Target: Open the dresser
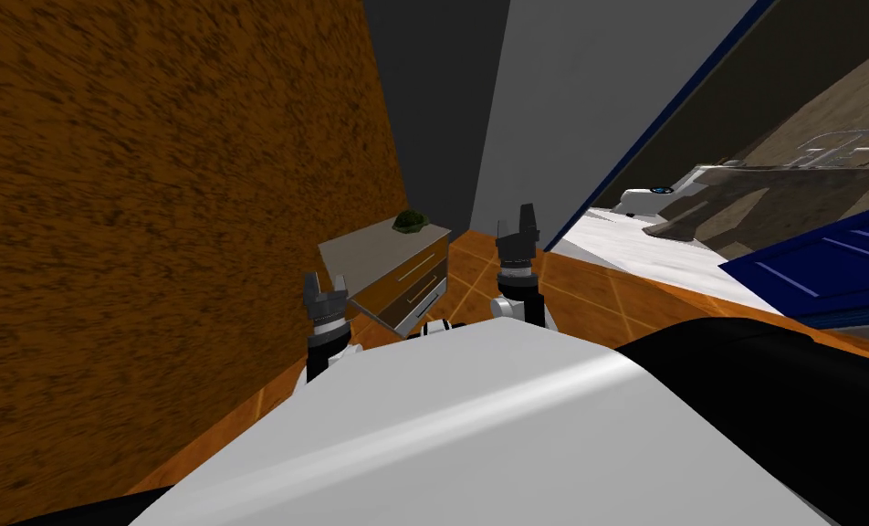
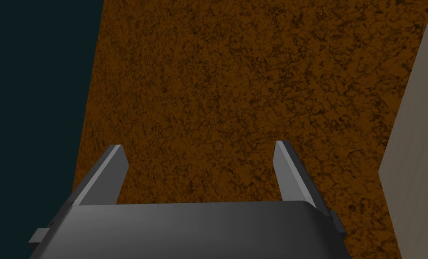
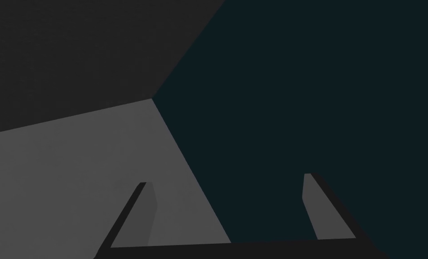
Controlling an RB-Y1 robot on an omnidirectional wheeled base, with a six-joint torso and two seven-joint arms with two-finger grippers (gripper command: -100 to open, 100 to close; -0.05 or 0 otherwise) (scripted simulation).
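Orange tiled floor (image 1: 597, 283) runs between a rough brown wall (image 1: 150, 228) on my left and a blue-framed doorway on my right. The left gripper (image 1: 326, 285) hangs close to the brown wall, jaws apart and holding nothing; its wrist view looks at that wall, with a pale edge (image 2: 417, 157) beside it that may be the dresser's side. The right gripper (image 1: 517, 222) is raised over the floor, also apart and empty. Just beyond the left gripper the dresser (image 1: 378, 251) stands against the brown wall, all three drawers shut, each with a thin bar handle (image 1: 416, 268). The likely risks are a finger scraping the wall on the reach in, or sliding off so slim a bar. A green lump (image 1: 411, 221) sits on top and could be jolted. Nothing blocks the drawer fronts; grey walls (image 1: 551, 110) close the far corner.
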